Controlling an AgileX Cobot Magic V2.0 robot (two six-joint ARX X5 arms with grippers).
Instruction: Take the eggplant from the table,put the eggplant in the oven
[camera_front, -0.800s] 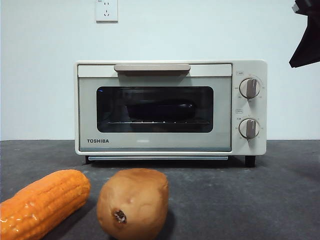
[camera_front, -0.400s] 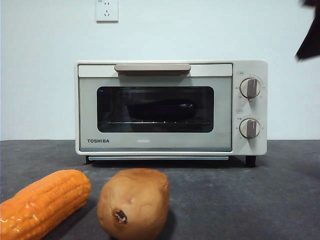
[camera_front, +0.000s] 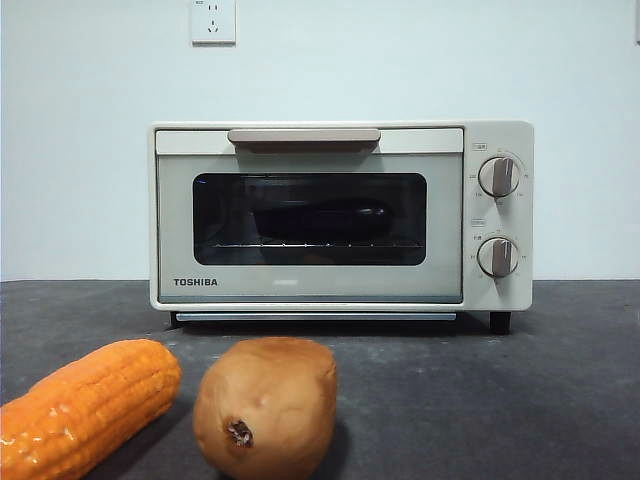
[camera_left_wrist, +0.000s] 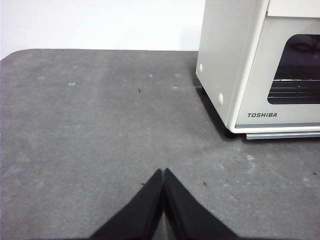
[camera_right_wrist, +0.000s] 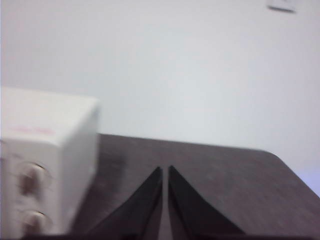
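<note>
The cream-white oven (camera_front: 300, 285) stands at the back of the table (camera_front: 480, 400) with its door closed. Behind the dark glass a dark elongated shape, the eggplant (camera_front: 320, 220), lies on the rack. My left gripper (camera_left_wrist: 163, 172) hangs shut and empty over bare table, off the oven's (camera_left_wrist: 235, 65) left side. In the blurred right wrist view, the right gripper (camera_right_wrist: 165, 170) is raised, shut and empty, off the oven's (camera_right_wrist: 45, 130) knob side. Neither gripper shows in the front view.
An orange corn cob (camera_front: 85, 405) and a brown potato (camera_front: 265, 405) lie near the front edge, left of centre. A wall socket (camera_front: 213, 20) sits above the oven. The table's rounded corner (camera_right_wrist: 272, 155) lies beyond the right gripper.
The dark arm at the front view's top right corner has drawn up and out of the picture. The oven, corn and potato have not moved.
</note>
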